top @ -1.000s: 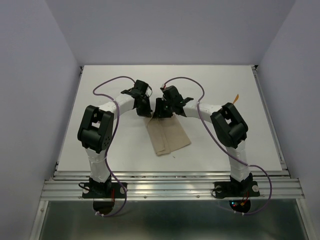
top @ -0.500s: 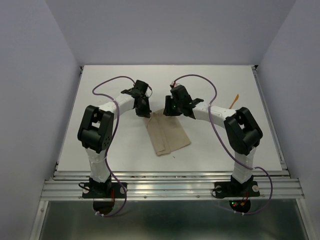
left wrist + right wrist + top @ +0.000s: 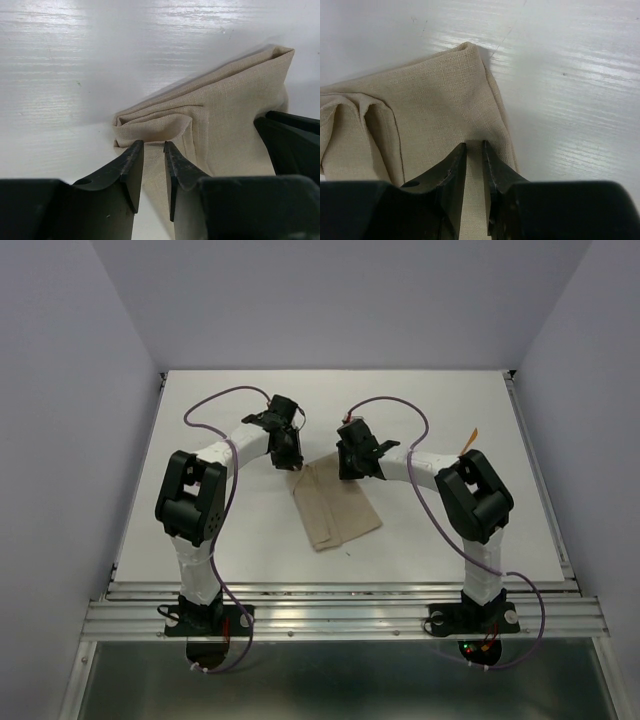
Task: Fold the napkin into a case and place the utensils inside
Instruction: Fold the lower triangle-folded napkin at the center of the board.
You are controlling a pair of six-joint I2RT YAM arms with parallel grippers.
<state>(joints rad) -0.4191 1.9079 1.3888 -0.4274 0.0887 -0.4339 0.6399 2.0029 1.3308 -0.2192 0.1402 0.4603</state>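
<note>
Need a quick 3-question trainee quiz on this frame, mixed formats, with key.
1. True or false: the orange utensil lies on the napkin.
2. The left gripper and the right gripper are both at the napkin's: A) far end B) near end C) middle.
3. Which gripper is at the napkin's bunched-up corner?
Key: 1 false, it lies apart from the napkin on the table, over on the right side. 2 A. 3 the left.
</note>
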